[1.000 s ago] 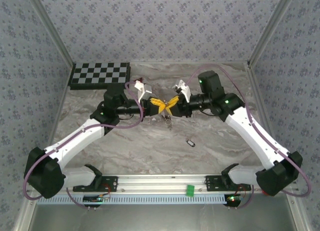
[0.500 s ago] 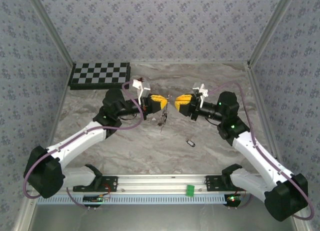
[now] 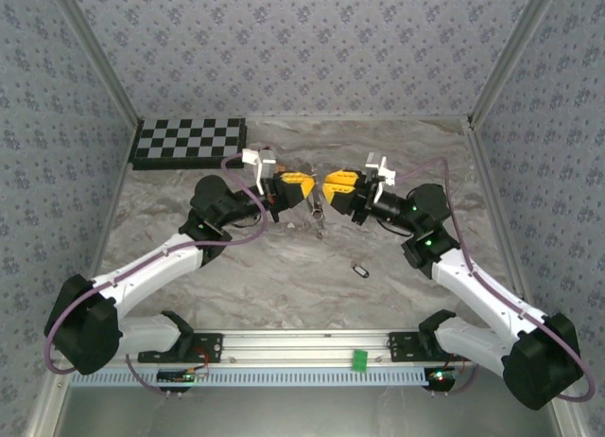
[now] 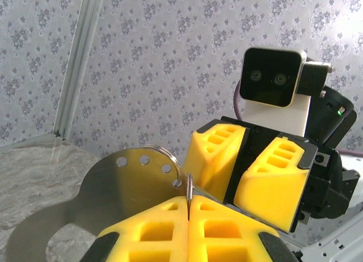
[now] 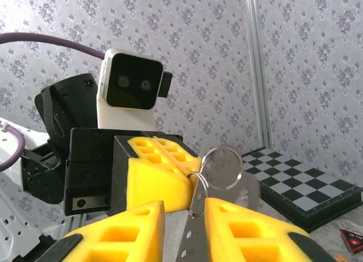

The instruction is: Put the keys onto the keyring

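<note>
Both arms reach inward over the table (image 3: pixel 284 286) and meet tip to tip just right of the checkerboard's (image 3: pixel 189 139) near right corner. Left gripper (image 3: pixel 307 191): its fingers (image 4: pixel 153 233) are pressed together in the left wrist view, with a thin metal edge pinched in the seam. This is the keyring (image 5: pixel 223 167), whose loop rises just beyond the fingertips. A flat silvery tag (image 4: pixel 113 188) with a row of small holes hangs on the ring, on the checkerboard side of the left fingertips. Right gripper (image 3: pixel 328 185): its fingers (image 5: pixel 249 233) stand slightly spread, and the tag shows edge-on, in line with the gap between them. In the right wrist view the left-hand pad is clear of the tag; whether the right-hand pad touches it cannot be told. Seen from above, something small and silvery dangles below the meeting point, off the table, too small to show whether any key is on the ring. One key (image 3: pixel 359 270) with a black head lies flat on the table, right of the checkerboard and well nearer the arm bases. It is apart from both grippers and not on the ring.
</note>
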Tool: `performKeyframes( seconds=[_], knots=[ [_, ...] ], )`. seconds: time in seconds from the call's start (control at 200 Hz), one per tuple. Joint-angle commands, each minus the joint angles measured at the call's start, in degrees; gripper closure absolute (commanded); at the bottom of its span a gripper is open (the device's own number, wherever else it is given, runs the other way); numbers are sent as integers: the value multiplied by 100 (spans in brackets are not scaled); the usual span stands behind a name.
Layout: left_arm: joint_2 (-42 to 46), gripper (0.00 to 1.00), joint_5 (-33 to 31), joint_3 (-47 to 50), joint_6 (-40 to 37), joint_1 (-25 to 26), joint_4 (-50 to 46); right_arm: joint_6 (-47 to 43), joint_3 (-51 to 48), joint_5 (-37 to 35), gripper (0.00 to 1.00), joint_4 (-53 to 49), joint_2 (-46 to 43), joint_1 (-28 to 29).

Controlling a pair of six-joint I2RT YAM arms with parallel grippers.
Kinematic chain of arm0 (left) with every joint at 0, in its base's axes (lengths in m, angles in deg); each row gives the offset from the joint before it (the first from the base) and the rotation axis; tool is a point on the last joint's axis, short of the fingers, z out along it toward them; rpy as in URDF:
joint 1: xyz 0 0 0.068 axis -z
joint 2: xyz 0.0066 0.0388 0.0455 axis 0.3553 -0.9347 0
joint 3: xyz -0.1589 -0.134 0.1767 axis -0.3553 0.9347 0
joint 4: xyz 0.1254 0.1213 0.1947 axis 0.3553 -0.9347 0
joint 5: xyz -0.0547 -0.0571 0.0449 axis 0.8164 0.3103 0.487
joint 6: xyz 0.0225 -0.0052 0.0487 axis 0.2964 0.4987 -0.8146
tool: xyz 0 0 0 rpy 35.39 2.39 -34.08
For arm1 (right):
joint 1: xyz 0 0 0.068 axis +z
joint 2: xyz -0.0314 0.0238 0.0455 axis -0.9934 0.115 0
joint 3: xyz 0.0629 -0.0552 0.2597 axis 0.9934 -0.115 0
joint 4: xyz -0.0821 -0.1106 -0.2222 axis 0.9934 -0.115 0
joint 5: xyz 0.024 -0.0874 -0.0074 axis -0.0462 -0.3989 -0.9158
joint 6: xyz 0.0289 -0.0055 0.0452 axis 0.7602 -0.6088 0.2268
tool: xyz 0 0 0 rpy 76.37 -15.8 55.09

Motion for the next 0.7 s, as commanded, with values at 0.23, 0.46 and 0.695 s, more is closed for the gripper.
performKeyframes(
  seconds=[0.23,0.46,0.695],
  knots=[
    [175,100,28,-108,204,109,549,293,84,-61,76,557,197,52],
    [217,100,59,-115,177,121,506,279,102,-96,75,547,269,60],
    [269,100,25,-89,139,121,490,320,15,-290,71,572,243,-8]
  ],
)
